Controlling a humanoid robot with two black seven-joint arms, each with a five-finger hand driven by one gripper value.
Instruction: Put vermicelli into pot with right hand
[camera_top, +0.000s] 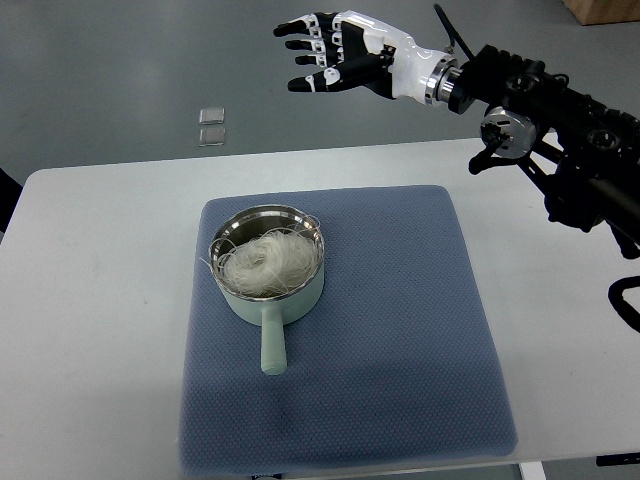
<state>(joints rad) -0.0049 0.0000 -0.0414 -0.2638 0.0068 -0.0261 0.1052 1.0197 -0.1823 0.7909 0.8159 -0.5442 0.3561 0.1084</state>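
Vermicelli (262, 262) lay as a loose white nest inside the pot (300, 296), a few strands trailing over the left rim. The pot, pale green with a steel liner and its short handle toward the camera, stood on the blue mat (400, 330) covering the middle of the white table (100, 300). Right hand (325, 55) was raised well above and beyond the far table edge, fingers spread, holding nothing. Left arm not in view. Judged from how things lay, placement looked complete. Handling note: the noodles appeared very light, soft and springy, probably tangled enough to lift as one clump; stray strands could snag or shed. Best taken by pinching the centre of the nest from above, gently
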